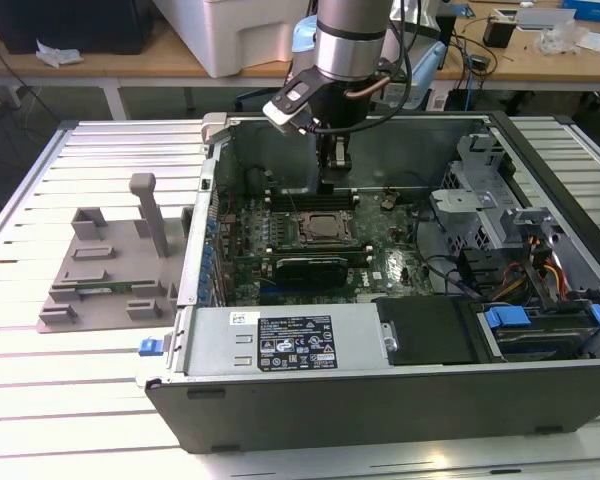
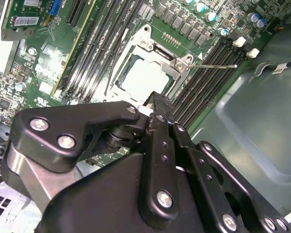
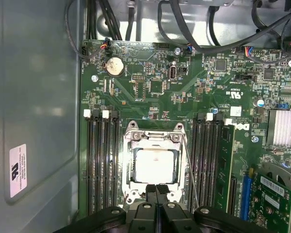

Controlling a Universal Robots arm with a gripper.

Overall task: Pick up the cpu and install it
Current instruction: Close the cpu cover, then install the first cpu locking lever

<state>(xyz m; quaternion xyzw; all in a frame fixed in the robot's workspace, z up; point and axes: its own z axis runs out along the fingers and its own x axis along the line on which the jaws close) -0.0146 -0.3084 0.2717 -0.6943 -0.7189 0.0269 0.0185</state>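
Observation:
The cpu (image 3: 156, 165), a pale silver square, lies flat inside the metal frame of the motherboard socket (image 3: 131, 167); it also shows in the second wrist view (image 2: 144, 77). My gripper (image 3: 156, 190) hangs just above the socket's edge, its two black fingers pressed together with nothing between them. In the second wrist view the gripper (image 2: 157, 103) has its tips right beside the socket frame. In the exterior view the gripper (image 1: 331, 182) points down into the open computer case, over the back edge of the socket (image 1: 325, 229).
A grey plastic tray (image 1: 110, 265) sits outside the case at the exterior view's left. Memory slots (image 3: 102, 165) flank the socket, and a thin wire lever (image 3: 189, 165) runs beside it. A drive cage (image 1: 480, 200) and cables fill the case's right side.

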